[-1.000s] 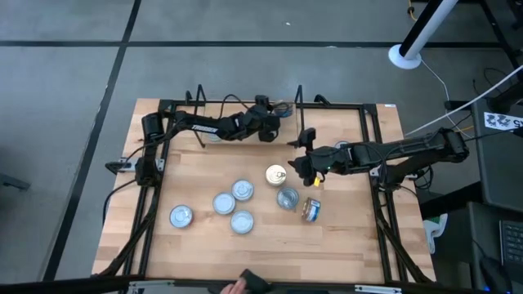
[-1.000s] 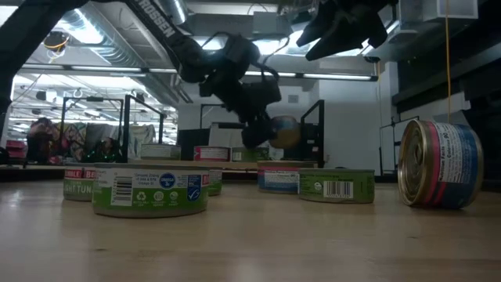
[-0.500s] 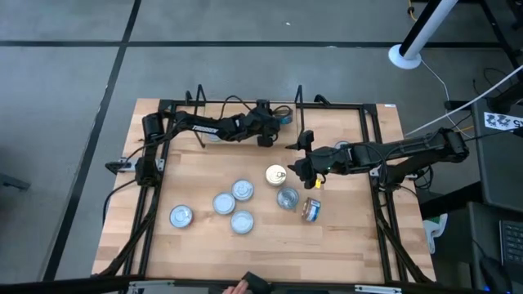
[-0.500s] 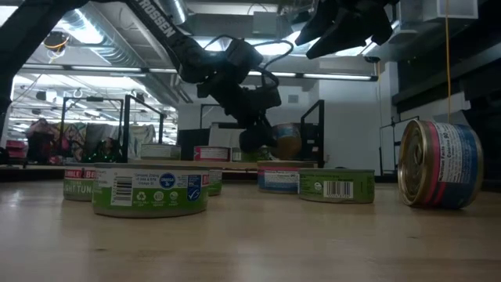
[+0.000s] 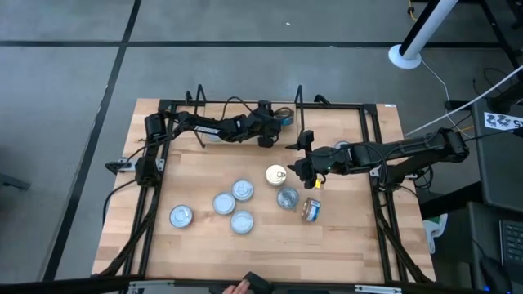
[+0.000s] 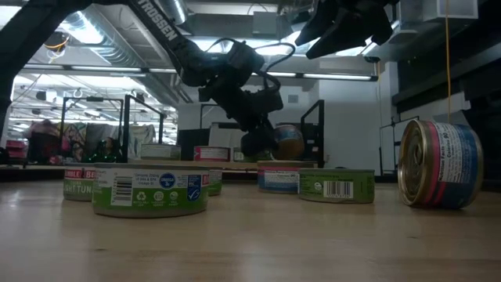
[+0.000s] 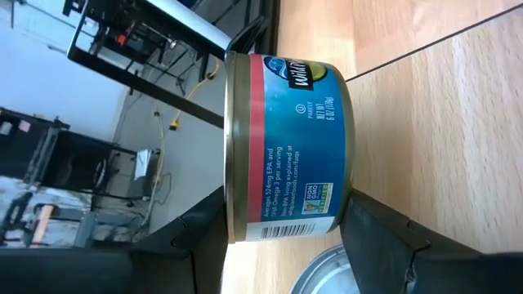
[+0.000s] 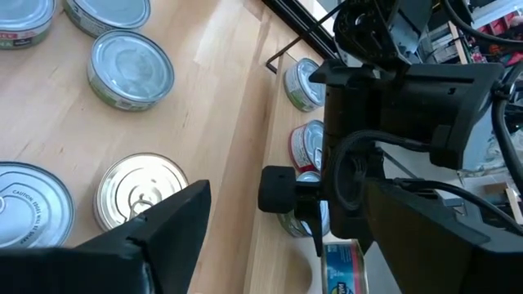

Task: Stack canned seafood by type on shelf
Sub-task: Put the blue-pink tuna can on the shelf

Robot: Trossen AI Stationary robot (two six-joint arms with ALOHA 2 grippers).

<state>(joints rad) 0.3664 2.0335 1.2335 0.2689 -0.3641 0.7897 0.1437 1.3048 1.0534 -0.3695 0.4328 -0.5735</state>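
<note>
Even, soft light is falling from above on the table [image 5: 245, 245], casting only faint shadows. In the low view, ceiling strip lights [image 6: 102, 31] are glaring, leaving the arms silhouetted and the room beyond slightly blurring. The can [image 7: 286, 147] between the left gripper's fingers is showing sharp and bright.

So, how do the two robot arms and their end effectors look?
Both arms are dark, nearly black, built of slim jointed segments with black cables looping along them. The left arm carries white lettering. Each end effector, left and right, has two flat, dark, angular fingers.
</note>
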